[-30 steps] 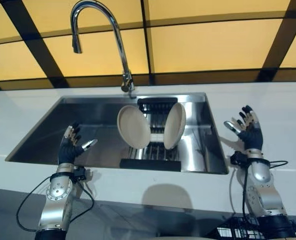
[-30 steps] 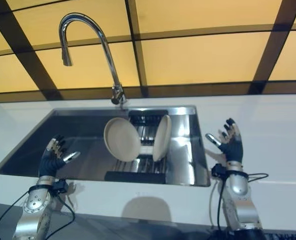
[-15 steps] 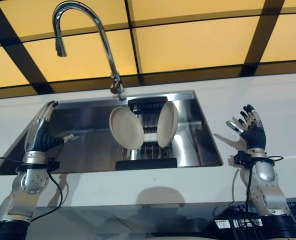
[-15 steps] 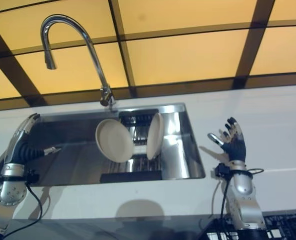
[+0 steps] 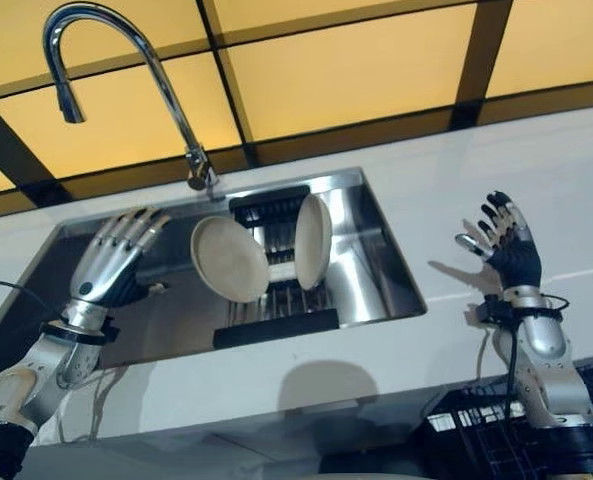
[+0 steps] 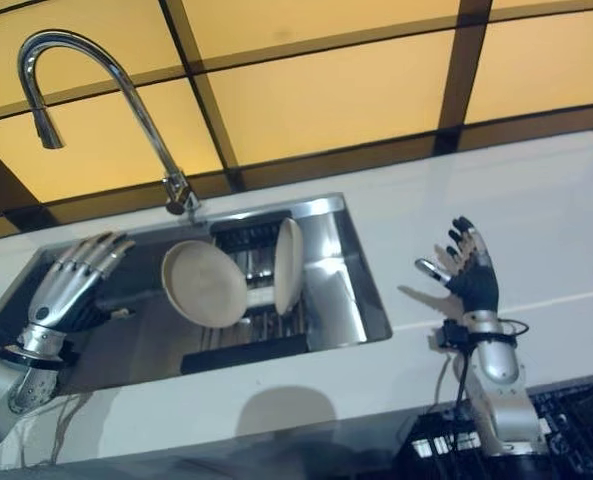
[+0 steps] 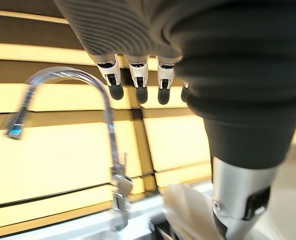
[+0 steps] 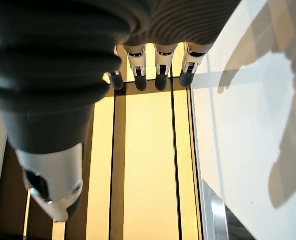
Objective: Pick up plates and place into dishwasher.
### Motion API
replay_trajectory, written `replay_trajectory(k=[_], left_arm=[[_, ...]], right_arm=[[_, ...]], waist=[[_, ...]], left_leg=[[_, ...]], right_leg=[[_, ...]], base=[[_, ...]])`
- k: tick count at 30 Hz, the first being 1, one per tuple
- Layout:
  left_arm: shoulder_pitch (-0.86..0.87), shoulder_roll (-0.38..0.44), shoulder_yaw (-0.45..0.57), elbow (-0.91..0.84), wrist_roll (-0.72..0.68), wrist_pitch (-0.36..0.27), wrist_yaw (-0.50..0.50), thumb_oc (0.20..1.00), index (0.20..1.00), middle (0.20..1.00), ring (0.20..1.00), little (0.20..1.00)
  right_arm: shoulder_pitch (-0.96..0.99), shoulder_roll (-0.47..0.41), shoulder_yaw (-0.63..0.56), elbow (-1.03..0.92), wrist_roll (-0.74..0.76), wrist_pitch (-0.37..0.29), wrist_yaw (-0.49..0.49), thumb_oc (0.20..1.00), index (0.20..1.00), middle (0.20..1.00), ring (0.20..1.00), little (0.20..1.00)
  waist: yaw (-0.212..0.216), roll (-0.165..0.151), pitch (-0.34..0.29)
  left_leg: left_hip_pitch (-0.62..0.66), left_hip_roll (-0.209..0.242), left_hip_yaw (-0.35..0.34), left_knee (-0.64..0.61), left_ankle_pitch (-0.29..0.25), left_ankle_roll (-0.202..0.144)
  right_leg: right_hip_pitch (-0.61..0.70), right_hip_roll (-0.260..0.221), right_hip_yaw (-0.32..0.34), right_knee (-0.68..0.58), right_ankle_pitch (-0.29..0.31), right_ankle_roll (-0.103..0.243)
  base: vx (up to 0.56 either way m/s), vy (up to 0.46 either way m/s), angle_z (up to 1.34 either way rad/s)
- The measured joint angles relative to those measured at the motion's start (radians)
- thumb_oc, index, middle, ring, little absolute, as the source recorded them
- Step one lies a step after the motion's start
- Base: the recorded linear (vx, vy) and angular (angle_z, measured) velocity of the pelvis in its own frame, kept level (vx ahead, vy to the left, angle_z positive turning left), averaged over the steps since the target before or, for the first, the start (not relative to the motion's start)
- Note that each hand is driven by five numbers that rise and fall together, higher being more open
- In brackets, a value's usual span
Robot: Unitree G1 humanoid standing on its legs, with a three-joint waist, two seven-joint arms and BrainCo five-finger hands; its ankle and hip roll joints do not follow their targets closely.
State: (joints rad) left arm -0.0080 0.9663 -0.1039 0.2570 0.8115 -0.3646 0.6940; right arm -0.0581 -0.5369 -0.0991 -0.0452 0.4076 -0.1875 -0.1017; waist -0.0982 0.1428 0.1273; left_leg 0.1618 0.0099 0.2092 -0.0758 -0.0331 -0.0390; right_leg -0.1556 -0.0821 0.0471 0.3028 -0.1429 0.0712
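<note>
While two cream plates [image 5: 231, 260] lean on edge in a dark rack [image 5: 276, 325] inside the steel sink [image 5: 376, 285], left hand [image 5: 111, 262] above the basin with fingers straight, right hand [image 5: 506, 250] spread open over the white counter [image 5: 456, 200], holding nothing, faucet [image 5: 126, 70] behind

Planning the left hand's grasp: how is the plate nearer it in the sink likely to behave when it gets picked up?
The left plate looks stiff and smooth, probably ceramic or hard plastic, so likely slippery against the left hand's fingers. It stands tilted in the dark rack, so a nudge may tip it toward the other plate. If ceramic, knocking the steel sink could chip it.
</note>
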Motion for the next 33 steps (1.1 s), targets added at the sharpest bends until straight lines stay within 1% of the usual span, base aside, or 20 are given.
replay_trajectory(k=[2, 4, 5, 6, 7, 8, 9, 13, 19, 20, 21, 22, 23, 27, 29, 33], left_arm=[[-0.018, 0.0, -0.028, 0.019, 0.012, 0.012, 0.019, 1.0, 1.0, 1.0, 1.0, 1.0], [-0.037, 0.0, -0.051, 0.035, 0.038, 0.017, 0.028, 1.0, 1.0, 1.0, 1.0, 1.0], [-0.047, 0.002, -0.065, 0.039, 0.039, 0.024, 0.035, 1.0, 1.0, 1.0, 1.0, 1.0], [-0.057, 0.003, -0.079, 0.045, 0.04, 0.026, 0.041, 1.0, 1.0, 1.0, 1.0, 1.0], [-0.061, 0.004, -0.081, 0.046, 0.04, 0.027, 0.049, 1.0, 1.0, 1.0, 1.0, 1.0], [-0.066, 0.005, -0.087, 0.049, 0.04, 0.028, 0.057, 1.0, 1.0, 1.0, 1.0, 1.0], [-0.075, 0.005, -0.096, 0.053, 0.04, 0.03, 0.064, 1.0, 1.0, 1.0, 1.0, 1.0], [-0.102, 0.006, -0.112, 0.061, 0.039, 0.048, 0.091, 1.0, 1.0, 1.0, 1.0, 1.0], [-0.12, 0.005, -0.125, 0.087, 0.04, 0.074, 0.106, 1.0, 1.0, 1.0, 1.0, 1.0], [-0.126, 0.005, -0.138, 0.09, 0.04, 0.074, 0.107, 0.9, 0.9, 0.9, 0.9, 0.9], [-0.13, 0.005, -0.155, 0.091, 0.04, 0.076, 0.107, 0.718, 0.718, 0.718, 0.718, 0.718], [-0.13, 0.001, -0.163, 0.091, 0.04, 0.077, 0.106, 0.41, 0.41, 0.41, 0.41, 0.41], [-0.13, -0.004, -0.167, 0.09, 0.04, 0.085, 0.1, 0.2, 0.2, 0.2, 0.2, 0.2], [-0.15, -0.004, -0.19, 0.122, 0.069, 0.134, 0.042, 0.2, 0.2, 0.2, 0.2, 0.2], [-0.157, -0.004, -0.197, 0.129, 0.078, 0.138, 0.018, 0.2, 0.2, 0.2, 0.2, 0.2], [-0.176, -0.002, -0.197, 0.126, 0.079, 0.136, 0.014, 0.2, 0.2, 0.2, 0.2, 0.2]], right_arm=[[-0.023, -0.022, 0.0, -0.017, 0.008, -0.001, -0.002, 1.0, 1.0, 1.0, 1.0, 1.0], [-0.036, -0.031, -0.001, -0.032, 0.008, -0.004, -0.002, 1.0, 1.0, 1.0, 1.0, 1.0], [-0.038, -0.037, -0.001, -0.039, 0.008, -0.004, -0.003, 1.0, 1.0, 1.0, 1.0, 1.0], [-0.039, -0.043, -0.001, -0.048, 0.009, -0.004, -0.003, 1.0, 1.0, 1.0, 1.0, 1.0], [-0.042, -0.047, -0.001, -0.057, 0.009, -0.005, -0.003, 1.0, 1.0, 1.0, 1.0, 1.0], [-0.046, -0.051, -0.001, -0.063, 0.01, -0.006, -0.004, 1.0, 1.0, 1.0, 1.0, 1.0], [-0.052, -0.053, 0.0, -0.065, 0.01, -0.007, -0.005, 1.0, 1.0, 1.0, 1.0, 1.0], [-0.071, -0.064, 0.0, -0.067, 0.011, -0.009, -0.011, 1.0, 1.0, 1.0, 1.0, 1.0], [-0.095, -0.075, -0.002, -0.072, 0.011, -0.011, -0.012, 1.0, 1.0, 1.0, 1.0, 1.0], [-0.098, -0.077, -0.003, -0.072, 0.011, -0.011, -0.012, 1.0, 1.0, 1.0, 1.0, 1.0], [-0.098, -0.085, -0.004, -0.072, 0.011, -0.011, -0.011, 1.0, 1.0, 1.0, 1.0, 1.0], [-0.1, -0.096, -0.005, -0.072, 0.011, -0.011, -0.009, 1.0, 1.0, 1.0, 1.0, 1.0], [-0.103, -0.108, -0.005, -0.072, 0.011, -0.012, -0.009, 1.0, 1.0, 1.0, 1.0, 1.0], [-0.127, -0.127, -0.007, -0.086, 0.011, -0.013, -0.009, 1.0, 1.0, 1.0, 1.0, 1.0], [-0.133, -0.145, -0.008, -0.097, 0.012, -0.013, -0.007, 1.0, 1.0, 1.0, 1.0, 1.0], [-0.137, -0.159, -0.014, -0.11, 0.015, -0.013, 0.004, 1.0, 1.0, 1.0, 1.0, 1.0]], waist=[[-0.01, 0.002, 0.026], [-0.028, 0.007, 0.042], [-0.036, 0.003, 0.049], [-0.039, 0.009, 0.057], [-0.048, 0.002, 0.062], [-0.051, 0.005, 0.07], [-0.053, -0.001, 0.076], [-0.056, -0.006, 0.099], [-0.06, -0.011, 0.11], [-0.061, -0.012, 0.112], [-0.062, -0.01, 0.114], [-0.065, -0.008, 0.118], [-0.066, -0.005, 0.121], [-0.077, 0.004, 0.135], [-0.08, 0.013, 0.14], [-0.08, 0.019, 0.144]], left_leg=[[-0.001, -0.007, 0.013, 0.001, 0.0, 0.003], [-0.006, -0.01, 0.013, 0.001, 0.0, 0.004], [-0.007, -0.01, 0.013, 0.003, 0.0, 0.004], [-0.011, -0.01, 0.013, 0.003, 0.0, 0.004], [-0.017, -0.011, 0.012, 0.007, 0.0, 0.004], [-0.022, -0.013, 0.012, 0.009, 0.0, 0.004], [-0.024, -0.014, 0.013, 0.012, -0.001, 0.005], [-0.035, -0.019, 0.021, 0.018, -0.002, 0.007], [-0.058, -0.028, 0.034, 0.03, -0.003, 0.009], [-0.059, -0.03, 0.034, 0.032, -0.003, 0.009], [-0.059, -0.031, 0.034, 0.033, -0.004, 0.01], [-0.06, -0.033, 0.035, 0.034, -0.005, 0.012], [-0.062, -0.034, 0.036, 0.036, -0.006, 0.013], [-0.072, -0.04, 0.038, 0.039, -0.005, 0.015], [-0.074, -0.041, 0.039, 0.039, -0.004, 0.016], [-0.08, -0.041, 0.039, 0.041, -0.003, 0.017]], right_leg=[[-0.018, -0.01, 0.001, 0.018, -0.001, 0.004], [-0.026, -0.01, 0.002, 0.024, -0.003, 0.006], [-0.027, -0.01, 0.003, 0.025, -0.003, 0.006], [-0.031, -0.01, 0.004, 0.026, -0.003, 0.006], [-0.036, -0.01, 0.004, 0.027, -0.003, 0.006], [-0.044, -0.01, 0.006, 0.031, -0.003, 0.006], [-0.048, -0.011, 0.01, 0.035, -0.003, 0.006], [-0.064, -0.014, 0.021, 0.046, -0.004, 0.008], [-0.094, -0.02, 0.033, 0.064, -0.004, 0.01], [-0.096, -0.022, 0.034, 0.067, -0.004, 0.011], [-0.096, -0.023, 0.035, 0.068, -0.005, 0.011], [-0.097, -0.025, 0.036, 0.07, -0.005, 0.012], [-0.099, -0.026, 0.038, 0.07, -0.005, 0.013], [-0.115, -0.027, 0.048, 0.076, -0.002, 0.016], [-0.118, -0.028, 0.049, 0.077, -0.001, 0.018], [-0.124, -0.028, 0.05, 0.08, 0.0, 0.018]], base=[[0.03, 0.087, -0.21], [0.03, 0.069, -0.05], [0.01, 0.058, -0.02], [0.0, 0.044, 0.0], [0.0, 0.05, -0.01], [0.0, 0.049, -0.04], [-0.01, 0.057, -0.07], [0.0, 0.044, -0.06], [0.02, 0.04, -0.03], [0.01, 0.042, -0.02], [0.01, 0.049, 0.0], [0.0, 0.038, -0.01], [0.0, 0.035, -0.02], [0.0, 0.034, -0.05], [0.01, 0.029, -0.03], [0.01, 0.013, 0.0]])
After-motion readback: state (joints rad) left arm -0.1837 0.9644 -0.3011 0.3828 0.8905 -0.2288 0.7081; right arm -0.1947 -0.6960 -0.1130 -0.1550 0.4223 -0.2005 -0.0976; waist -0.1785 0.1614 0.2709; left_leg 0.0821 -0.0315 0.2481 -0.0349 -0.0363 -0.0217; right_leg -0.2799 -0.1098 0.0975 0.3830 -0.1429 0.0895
